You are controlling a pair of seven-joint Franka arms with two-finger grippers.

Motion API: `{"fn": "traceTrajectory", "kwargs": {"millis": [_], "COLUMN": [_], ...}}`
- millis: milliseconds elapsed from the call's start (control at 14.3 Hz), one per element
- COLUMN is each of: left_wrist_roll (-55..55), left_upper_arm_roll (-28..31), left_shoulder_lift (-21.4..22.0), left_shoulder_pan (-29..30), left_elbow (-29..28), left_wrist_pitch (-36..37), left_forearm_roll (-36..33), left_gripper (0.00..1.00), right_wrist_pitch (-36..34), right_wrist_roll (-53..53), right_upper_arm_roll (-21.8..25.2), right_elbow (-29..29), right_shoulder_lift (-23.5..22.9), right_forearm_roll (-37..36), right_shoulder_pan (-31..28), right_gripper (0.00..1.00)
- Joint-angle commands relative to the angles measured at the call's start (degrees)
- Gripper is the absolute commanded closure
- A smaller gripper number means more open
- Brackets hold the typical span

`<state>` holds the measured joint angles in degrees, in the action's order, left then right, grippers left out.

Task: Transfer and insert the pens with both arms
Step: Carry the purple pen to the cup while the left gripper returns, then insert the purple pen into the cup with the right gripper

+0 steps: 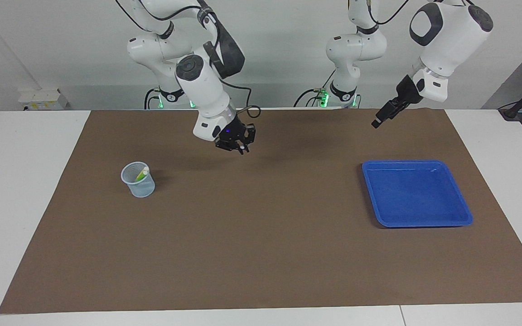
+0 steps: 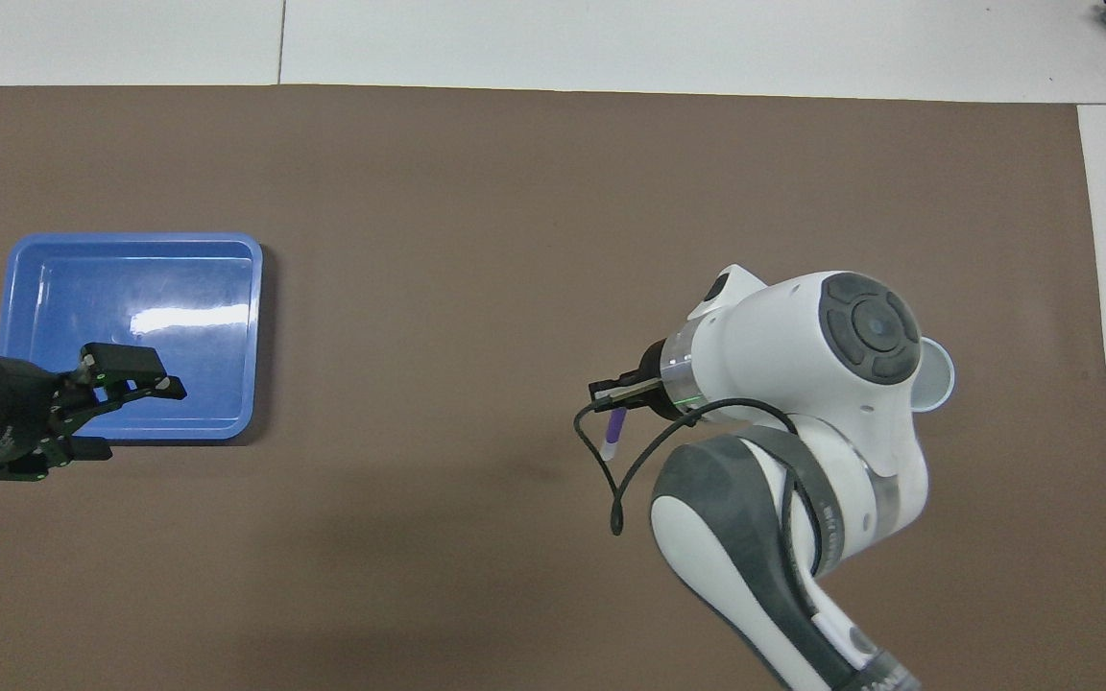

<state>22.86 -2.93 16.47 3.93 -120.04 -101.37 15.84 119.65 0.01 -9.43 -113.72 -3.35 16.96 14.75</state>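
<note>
Purple pen (image 2: pixel 615 430) pinched in right gripper (image 1: pixel 239 148) jaws, up over brown mat (image 1: pixel 261 253) between cup (image 1: pixel 138 180) and blue tray (image 1: pixel 416 194). 2 pens, green (image 1: pixel 139 175) and yellow (image 1: pixel 144 172), standing in cup. Left gripper (image 2: pixel 135 376) raised by tray's robot-side edge, jaws spread, holding nothing.

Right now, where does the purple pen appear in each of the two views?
Facing view: purple pen is hidden behind the right gripper, above the brown mat, nearer the cup than the tray.
Overhead view: purple pen, lower centre, points down.
Shared landmark: blue tray.
</note>
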Motion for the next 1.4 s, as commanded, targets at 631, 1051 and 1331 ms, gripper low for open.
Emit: {"fn": "traceTrajectory", "kwargs": {"millis": [631,1051,1331], "left_wrist_roll": [-34.0,-33.9,-33.8], "left_upper_arm_roll": [-0.8,-1.3,-1.3], "left_shoulder_lift": [-0.5,-4.5,-5.2], "left_shoulder_pan": [9.3,9.1,8.8], "left_elbow": [5.3,12.6,13.6], "left_wrist_pitch": [2.1,4.3,4.1], "left_forearm_roll": [-17.0,-19.5,-21.4], "left_gripper": [0.00,0.00,0.00], "right_wrist_pitch": [-8.8,0.8,2.3], "right_wrist_roll": [-46.3,-51.0,-50.4], "right_upper_arm_roll": [-0.8,-0.8,-0.8], "right_elbow": [1.6,-3.3,-5.5], "right_shoulder_lift": [4.7,4.4,4.6], "right_forearm_roll": [-23.2,-22.9,-21.9], "right_shoulder_pan": [-19.5,-22.2,-22.9], "right_gripper": [1.00,1.00,1.00]}}
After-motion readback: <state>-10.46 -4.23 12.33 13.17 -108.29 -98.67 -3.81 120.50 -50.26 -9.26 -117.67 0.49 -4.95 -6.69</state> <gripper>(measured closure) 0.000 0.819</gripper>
